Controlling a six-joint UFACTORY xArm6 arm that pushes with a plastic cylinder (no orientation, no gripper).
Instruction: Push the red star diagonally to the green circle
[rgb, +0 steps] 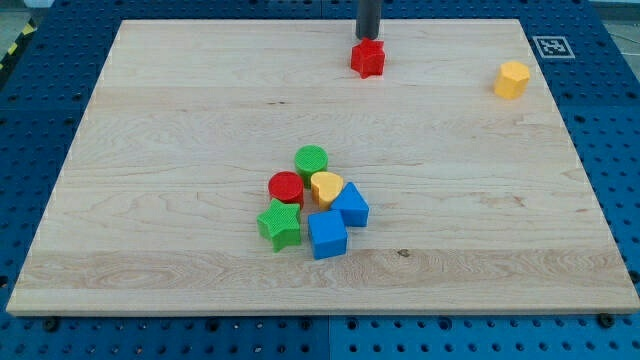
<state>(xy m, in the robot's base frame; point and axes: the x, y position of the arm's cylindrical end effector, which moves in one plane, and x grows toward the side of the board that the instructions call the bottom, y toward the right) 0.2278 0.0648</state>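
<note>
The red star (367, 59) lies near the view's top edge of the wooden board, right of the middle. My tip (368, 38) stands just above it in the view, touching or almost touching its upper side. The green circle (311, 160) lies far below and left of the star, at the top of a cluster of blocks in the middle of the board.
The cluster holds a red circle (285, 187), a yellow heart (326, 187), a green star (280, 224), a blue cube (327, 234) and another blue block (351, 206). A yellow hexagon (512, 79) lies at the view's top right. The board (150, 150) lies on a blue pegboard.
</note>
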